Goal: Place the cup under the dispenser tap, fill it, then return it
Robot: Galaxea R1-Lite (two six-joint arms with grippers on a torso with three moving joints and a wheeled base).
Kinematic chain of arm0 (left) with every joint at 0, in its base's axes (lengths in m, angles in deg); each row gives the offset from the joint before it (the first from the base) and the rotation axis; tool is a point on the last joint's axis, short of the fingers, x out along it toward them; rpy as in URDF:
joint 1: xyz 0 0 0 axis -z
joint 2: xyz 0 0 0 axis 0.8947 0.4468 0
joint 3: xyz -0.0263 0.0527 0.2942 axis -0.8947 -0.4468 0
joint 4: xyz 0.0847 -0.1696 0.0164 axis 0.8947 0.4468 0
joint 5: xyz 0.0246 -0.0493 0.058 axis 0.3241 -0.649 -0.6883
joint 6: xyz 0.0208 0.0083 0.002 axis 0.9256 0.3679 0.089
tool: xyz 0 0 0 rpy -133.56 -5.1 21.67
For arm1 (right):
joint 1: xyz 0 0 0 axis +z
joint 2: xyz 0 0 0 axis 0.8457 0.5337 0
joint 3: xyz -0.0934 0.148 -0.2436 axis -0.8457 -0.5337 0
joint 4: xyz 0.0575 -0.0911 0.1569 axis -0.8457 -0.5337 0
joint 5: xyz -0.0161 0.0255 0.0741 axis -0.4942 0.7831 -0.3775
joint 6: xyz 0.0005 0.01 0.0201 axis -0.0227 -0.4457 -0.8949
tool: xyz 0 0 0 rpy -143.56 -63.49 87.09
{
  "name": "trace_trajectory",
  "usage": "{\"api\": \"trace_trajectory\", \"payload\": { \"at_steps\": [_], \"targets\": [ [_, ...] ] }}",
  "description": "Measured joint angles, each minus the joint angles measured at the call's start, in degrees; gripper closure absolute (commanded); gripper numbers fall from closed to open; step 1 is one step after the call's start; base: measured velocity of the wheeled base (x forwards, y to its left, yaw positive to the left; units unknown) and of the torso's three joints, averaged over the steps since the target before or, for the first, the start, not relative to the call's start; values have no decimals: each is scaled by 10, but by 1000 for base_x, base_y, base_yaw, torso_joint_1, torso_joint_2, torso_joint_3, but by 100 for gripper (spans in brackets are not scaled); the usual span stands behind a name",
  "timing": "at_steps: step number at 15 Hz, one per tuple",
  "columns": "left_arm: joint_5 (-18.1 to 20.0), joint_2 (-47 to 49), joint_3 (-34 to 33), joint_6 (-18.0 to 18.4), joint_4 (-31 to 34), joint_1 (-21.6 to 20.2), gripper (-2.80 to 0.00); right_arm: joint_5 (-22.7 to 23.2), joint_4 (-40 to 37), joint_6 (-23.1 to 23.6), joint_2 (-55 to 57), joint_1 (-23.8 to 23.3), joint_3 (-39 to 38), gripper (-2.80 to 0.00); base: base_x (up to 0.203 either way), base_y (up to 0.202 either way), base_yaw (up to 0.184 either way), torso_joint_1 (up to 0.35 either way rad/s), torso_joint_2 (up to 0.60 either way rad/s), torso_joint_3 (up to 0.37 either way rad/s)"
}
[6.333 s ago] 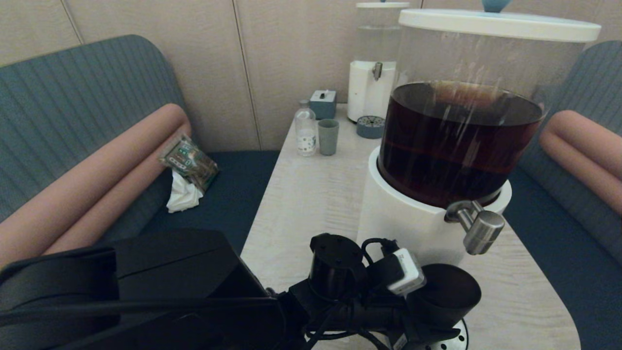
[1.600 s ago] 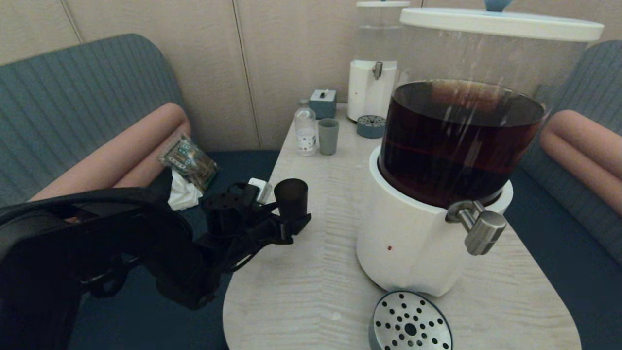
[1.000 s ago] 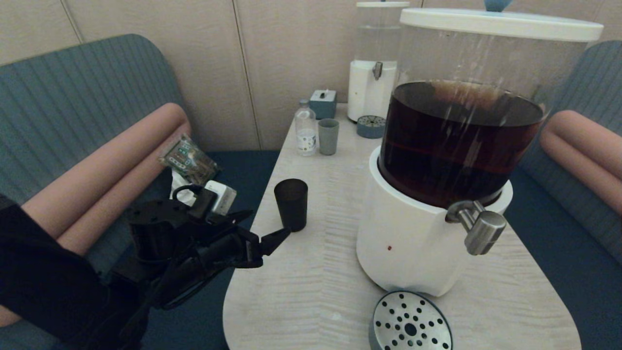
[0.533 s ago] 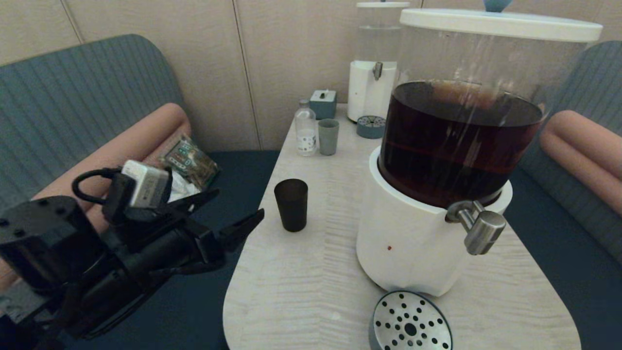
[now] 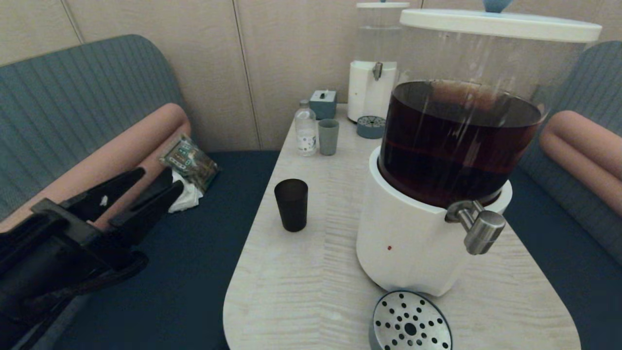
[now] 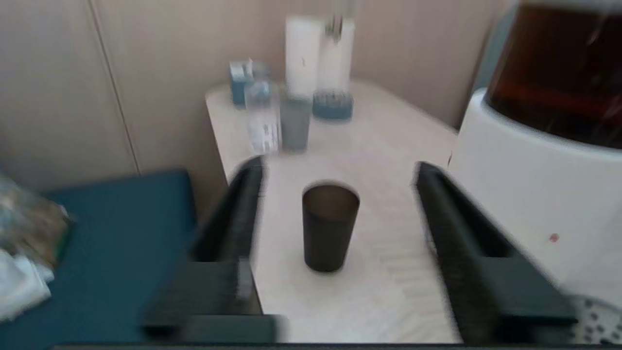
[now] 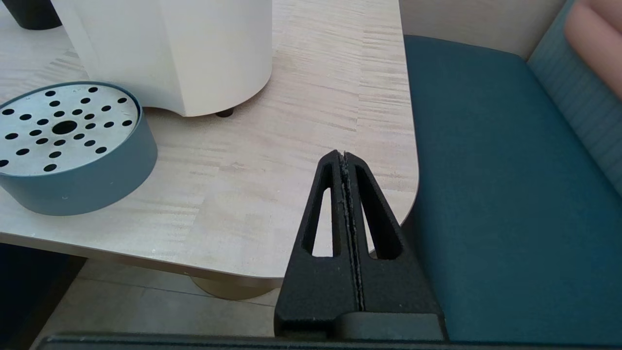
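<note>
The black cup (image 5: 291,204) stands upright on the pale table (image 5: 311,287), left of the big dispenser (image 5: 452,146) with dark brown liquid. Its steel tap (image 5: 478,227) sticks out at the front right, with a perforated drip tray (image 5: 410,323) on the table below and to its left. My left gripper (image 5: 155,184) is open and empty, off the table's left side over the blue seat, well clear of the cup (image 6: 329,226). The right gripper (image 7: 344,156) is shut and empty by the table's near right corner, outside the head view.
At the table's far end stand a grey-green cup (image 5: 328,136), a small bottle (image 5: 305,129), a blue box (image 5: 323,103) and a smaller clear-liquid dispenser (image 5: 373,63). A snack packet and tissue (image 5: 187,167) lie on the left bench. Blue benches flank the table.
My left gripper carried the cup from the drip tray to the table's left side, let go of it, and has drawn back left off the table. The cup now stands free.
</note>
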Motion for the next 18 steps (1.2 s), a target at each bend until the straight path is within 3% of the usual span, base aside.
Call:
{"api": "trace_trajectory", "payload": {
  "at_steps": [10,18],
  "targets": [
    [11,-228,7,6,33,-87,0,0,0,0,0,0,0,0,0,0,0,0,0,0],
    [12,-489,19,7,206,-131,0,0,0,0,0,0,0,0,0,0,0,0,0,0]
  ]
}}
